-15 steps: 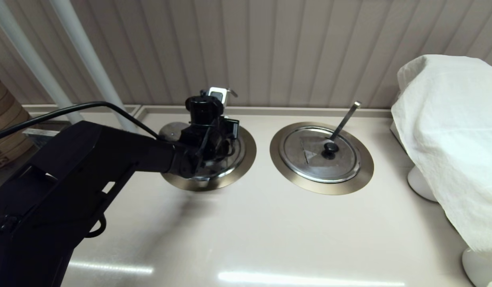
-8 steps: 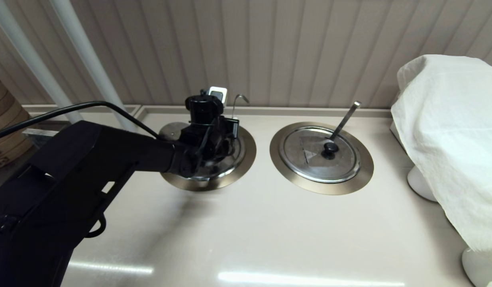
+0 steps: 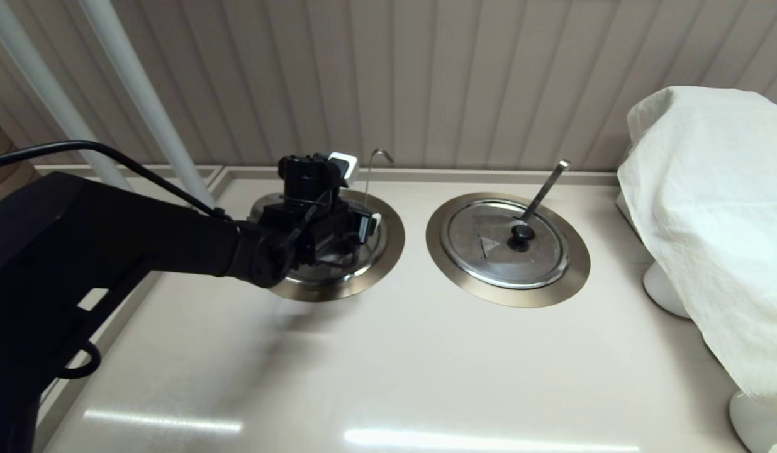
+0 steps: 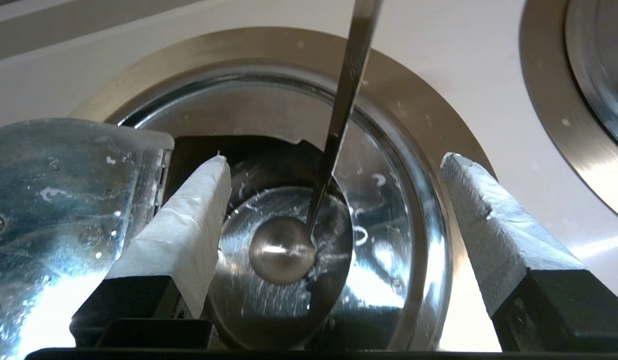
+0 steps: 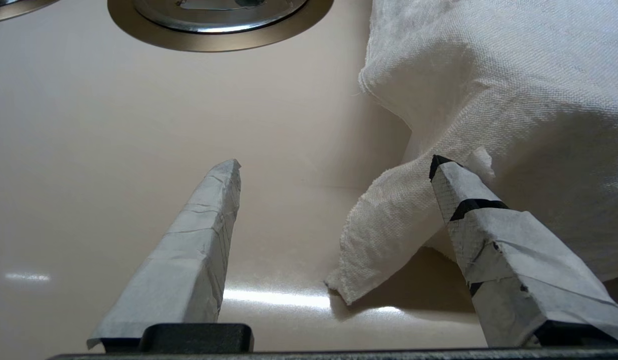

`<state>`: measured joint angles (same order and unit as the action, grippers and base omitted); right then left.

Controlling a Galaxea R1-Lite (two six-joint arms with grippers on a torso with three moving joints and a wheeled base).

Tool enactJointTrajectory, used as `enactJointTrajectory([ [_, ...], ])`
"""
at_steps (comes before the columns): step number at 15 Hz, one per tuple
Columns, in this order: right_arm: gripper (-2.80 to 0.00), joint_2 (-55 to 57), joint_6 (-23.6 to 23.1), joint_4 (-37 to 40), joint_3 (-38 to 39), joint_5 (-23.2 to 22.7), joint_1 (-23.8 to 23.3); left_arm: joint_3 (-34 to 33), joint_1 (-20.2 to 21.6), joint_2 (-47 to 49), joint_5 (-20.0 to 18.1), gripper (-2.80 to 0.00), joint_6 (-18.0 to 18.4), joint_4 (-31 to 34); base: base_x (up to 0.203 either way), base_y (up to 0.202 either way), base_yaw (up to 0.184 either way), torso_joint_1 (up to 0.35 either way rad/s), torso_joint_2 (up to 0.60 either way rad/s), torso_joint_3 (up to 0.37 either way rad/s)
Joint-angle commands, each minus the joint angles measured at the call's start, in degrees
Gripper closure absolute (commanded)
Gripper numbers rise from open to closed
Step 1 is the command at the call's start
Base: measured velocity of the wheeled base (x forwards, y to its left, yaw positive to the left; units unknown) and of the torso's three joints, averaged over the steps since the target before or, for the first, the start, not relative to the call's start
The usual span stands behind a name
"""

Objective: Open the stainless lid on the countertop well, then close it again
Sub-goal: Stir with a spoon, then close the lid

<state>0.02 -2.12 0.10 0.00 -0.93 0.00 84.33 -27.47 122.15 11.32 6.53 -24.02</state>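
The countertop well stands open under my left gripper. In the left wrist view its brushed ring rim frames a dark bowl where a ladle cup rests on the bottom. The thin ladle handle rises from it, and its hook tip shows near the wall. The stainless lid is tipped up at one side of the well, just behind one fingertip; its knob is hidden. The left gripper is open and holds nothing. My right gripper hangs open over the counter beside the white cloth.
A second ringed well to the right is covered by a lid with a black knob and a flat straight handle. A white cloth drapes an appliance at far right. Two white poles stand at back left.
My left arm has dropped and swung leftward, and the wrist has turned. The hook-tipped handle still shows beside the gripper.
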Motion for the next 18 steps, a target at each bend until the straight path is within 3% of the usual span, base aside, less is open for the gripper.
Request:
enactJointTrajectory([
  [1,-2.8,-0.02,0.01,-0.01,0.0,-0.04,0.0,-1.5,1.76,-4.28,-0.64,-2.8,1.26,1.98,0.0,0.0,0.0,0.0,0.0,0.0],
  [3,-2.8,-0.02,0.01,-0.01,0.0,-0.04,0.0,-3.04,5.59,-5.29,0.02,-2.8,7.36,1.92,0.0,0.0,0.0,0.0,0.0,0.0],
  [6,-2.8,-0.02,0.01,-0.01,0.0,-0.04,0.0,-3.66,11.05,-6.5,-0.09,-2.8,7.88,1.86,0.0,0.0,0.0,0.0,0.0,0.0],
  [10,-2.8,-0.02,0.01,-0.01,0.0,-0.04,0.0,-9.04,12.26,-10.18,-1.64,-2.8,-6.68,1.84,0.0,0.0,0.0,0.0,0.0,0.0],
  [14,-2.8,-0.02,-0.03,-0.01,0.0,-0.04,0.0,-9.23,12.51,-13.32,-1.76,-2.8,-27.41,4.82,0.0,0.0,0.0,0.0,0.0,0.0],
  [16,-2.8,-0.02,0.01,-0.01,0.0,-0.04,0.0,-9.02,15.26,-13.43,-2.4,-2.8,-32.05,4.88,0.0,0.0,0.0,0.0,0.0,0.0],
  [18,-2.8,-0.02,0.01,-0.01,0.0,-0.04,0.0,-13.08,16.2,-13.94,-8.57,-2.8,-34.56,2.61,0.0,0.0,0.0,0.0,0.0,0.0],
])
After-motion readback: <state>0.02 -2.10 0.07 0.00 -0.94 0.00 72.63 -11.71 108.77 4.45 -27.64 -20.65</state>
